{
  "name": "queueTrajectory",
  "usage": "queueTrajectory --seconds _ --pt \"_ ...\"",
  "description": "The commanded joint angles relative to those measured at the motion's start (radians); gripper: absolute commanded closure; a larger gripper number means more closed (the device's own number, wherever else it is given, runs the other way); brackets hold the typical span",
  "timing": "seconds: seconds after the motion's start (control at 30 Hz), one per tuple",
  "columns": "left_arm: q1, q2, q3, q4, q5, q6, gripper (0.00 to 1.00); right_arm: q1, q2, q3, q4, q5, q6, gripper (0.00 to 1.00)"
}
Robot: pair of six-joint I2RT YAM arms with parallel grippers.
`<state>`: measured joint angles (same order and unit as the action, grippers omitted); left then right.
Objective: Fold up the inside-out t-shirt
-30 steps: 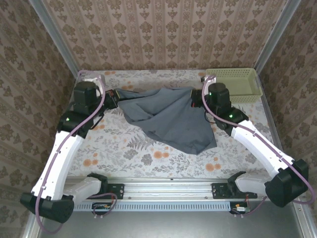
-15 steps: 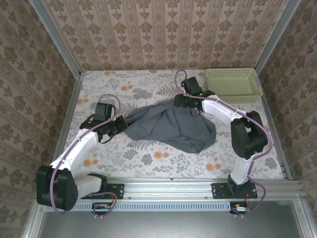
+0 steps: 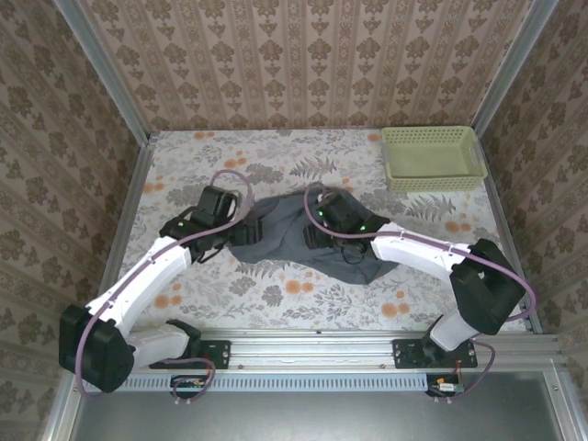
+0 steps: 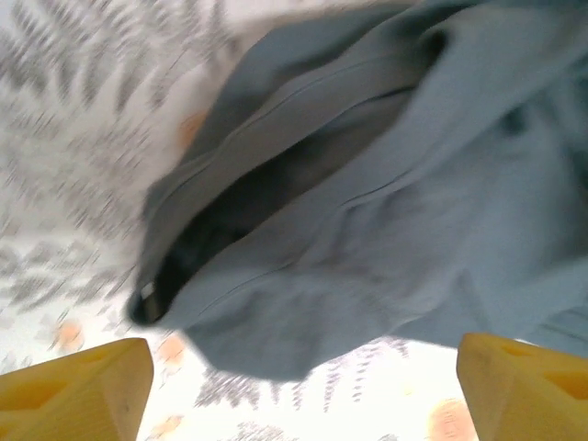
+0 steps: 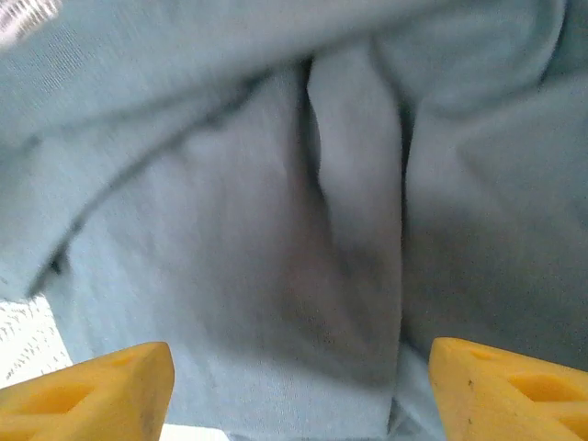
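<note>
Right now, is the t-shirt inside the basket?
No, the t-shirt lies crumpled on the table, apart from the basket at the far right.

— What sort of place am I driving in?

— A robot test cell dressed up as a home, I'd say. Beyond my right gripper (image 5: 301, 356) stand wallpapered panels (image 3: 303, 64) in bare aluminium posts (image 3: 103, 72). A floral cloth (image 3: 276, 294) spreads around it, with arm bases (image 3: 418, 350) bolted to a metal rail (image 3: 312, 356) behind.

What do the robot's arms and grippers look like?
The left arm and right arm have white shells, black joints and bases, a mauve cable looping along each, and a small green light. The fingers are yellow-orange wedges.
</note>
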<state>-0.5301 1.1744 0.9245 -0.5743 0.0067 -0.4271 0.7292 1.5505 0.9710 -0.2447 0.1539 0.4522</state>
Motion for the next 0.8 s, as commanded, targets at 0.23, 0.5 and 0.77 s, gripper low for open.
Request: queueTrajectory --seconds 0.23,0.5,0.77 --pt "-0.002 0.321 0.129 0.154 0.028 0.119 0.06 0.029 0.069 -0.066 0.171 -0.009 0.2 0.17" --pt "0.023 0.452 0.172 0.16 0.103 0.106 0.17 0.029 0.169 -0.021 0.134 -0.006 0.219 0.23" --pt "0.031 0.443 0.158 0.151 0.146 0.09 0.68 0.021 0.101 -0.026 0.047 0.132 0.149 0.97"
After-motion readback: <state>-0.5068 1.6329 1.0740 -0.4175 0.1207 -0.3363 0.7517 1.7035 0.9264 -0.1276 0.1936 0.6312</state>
